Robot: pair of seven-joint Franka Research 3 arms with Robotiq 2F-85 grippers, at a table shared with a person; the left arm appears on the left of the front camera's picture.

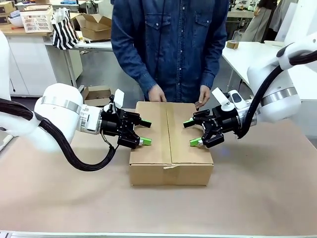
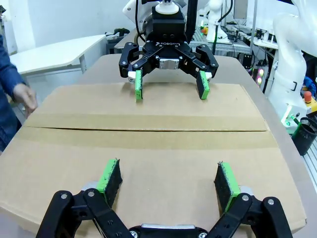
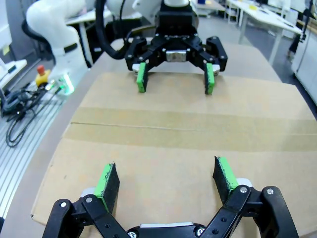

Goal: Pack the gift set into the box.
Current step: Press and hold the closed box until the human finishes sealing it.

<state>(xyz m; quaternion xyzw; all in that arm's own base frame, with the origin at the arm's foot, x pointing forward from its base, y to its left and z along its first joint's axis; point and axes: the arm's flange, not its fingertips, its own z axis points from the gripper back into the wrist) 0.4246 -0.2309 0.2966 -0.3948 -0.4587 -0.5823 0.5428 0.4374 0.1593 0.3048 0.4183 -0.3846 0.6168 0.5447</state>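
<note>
The brown cardboard box [image 1: 171, 141] lies in the middle of the table with its top flaps folded shut, a seam running down the centre. The gift set is hidden from sight. My left gripper [image 1: 145, 132] hovers open over the box's left edge, nothing between its green pads [image 2: 110, 178]. My right gripper [image 1: 192, 132] stands open over the right edge, facing the left one across the lid [image 3: 183, 124]. In the left wrist view the right gripper [image 2: 168, 85] shows at the far side of the box [image 2: 148, 148]. The person's hands [image 1: 157, 93] rest at the box's far edge.
A person in a denim shirt [image 1: 171, 39] stands at the far side of the table. The brown table surface [image 1: 257, 193] lies free around the box. Far back left stand a white basket with red contents [image 1: 36, 20] and an open carton [image 1: 95, 26].
</note>
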